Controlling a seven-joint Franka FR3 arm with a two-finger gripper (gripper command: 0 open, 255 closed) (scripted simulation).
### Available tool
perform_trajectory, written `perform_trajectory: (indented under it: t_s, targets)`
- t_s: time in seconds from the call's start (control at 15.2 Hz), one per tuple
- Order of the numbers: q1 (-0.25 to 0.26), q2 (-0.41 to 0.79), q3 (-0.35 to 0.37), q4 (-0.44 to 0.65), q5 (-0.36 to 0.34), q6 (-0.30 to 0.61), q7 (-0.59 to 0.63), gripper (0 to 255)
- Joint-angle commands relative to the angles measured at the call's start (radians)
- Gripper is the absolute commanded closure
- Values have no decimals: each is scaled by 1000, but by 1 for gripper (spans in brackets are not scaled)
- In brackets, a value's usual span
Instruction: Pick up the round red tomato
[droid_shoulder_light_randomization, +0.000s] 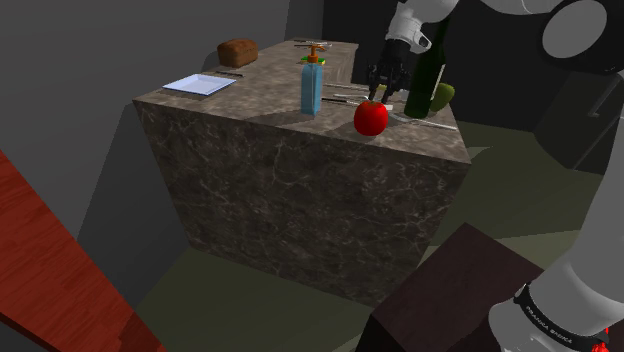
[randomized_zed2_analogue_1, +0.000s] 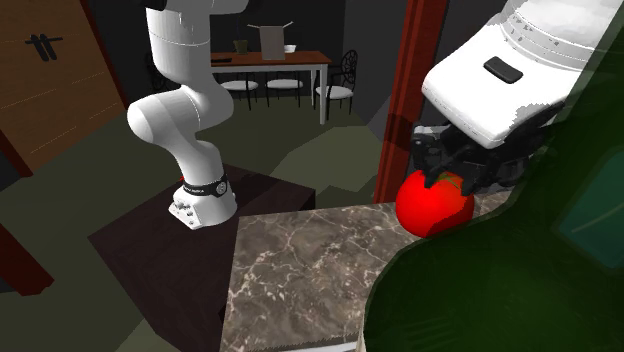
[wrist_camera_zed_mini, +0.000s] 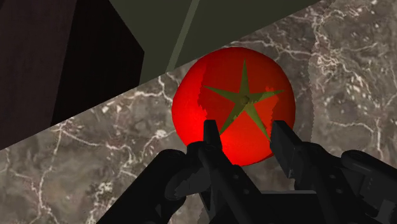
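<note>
1. Dark veined counter (droid_shoulder_light_randomization: 290, 190) ends in a sharp edge with only floor below, and the red tomato (wrist_camera_zed_mini: 234, 105) sits just beside this edge, at the near side in the shoulder view.
2. The jaws are apart and hang over the tomato's top, one tip at each side of its green star. Nothing is held yet.
3. If they close too high on this round, smooth body, I think it may squeeze out and roll over the edge.
4. A descent off centre could push it away with one tip.
5. Just behind the hand stands a dark green bottle (droid_shoulder_light_randomization: 430, 75), which the wrist might knock when lifting.
6. The blue dispenser (droid_shoulder_light_randomization: 312, 88) stands further off and seems safe.
</note>
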Motion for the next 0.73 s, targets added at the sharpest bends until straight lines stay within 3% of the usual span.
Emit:
perform_trajectory:
  t_s: [0.0, 0.66]
  targets:
    - [0, 0, 0, -1, 0, 0, 0, 255]
    - [-15, 23, 2, 152, 10, -122, 46, 255]
